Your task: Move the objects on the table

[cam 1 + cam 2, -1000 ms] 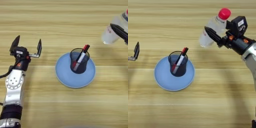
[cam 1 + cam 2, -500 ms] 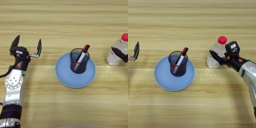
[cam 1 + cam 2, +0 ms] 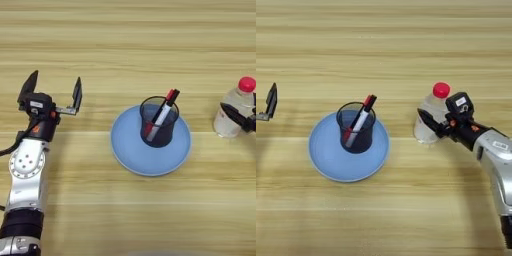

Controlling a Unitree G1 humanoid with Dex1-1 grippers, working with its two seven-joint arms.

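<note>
A: What's over on the left?
B: The left gripper (image 3: 54, 95), fingers spread, holding nothing, well apart from everything.
A: Then the cup (image 3: 159, 121)?
B: Upright on the blue plate (image 3: 125, 150), marker (image 3: 161, 114) leaning inside; likely light and tippy, so grasp the rim.
A: And the bottle (image 3: 431, 120)?
B: Standing on the table (image 3: 384, 45), right of the plate; the right gripper (image 3: 431, 123) is pinching its thin, probably slippery body

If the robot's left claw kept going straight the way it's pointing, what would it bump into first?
Probably nothing. The open left gripper points toward the far edge of the light wooden table, and only bare planks show ahead. The round light-blue plate lies off to its right, out of that line.
</note>
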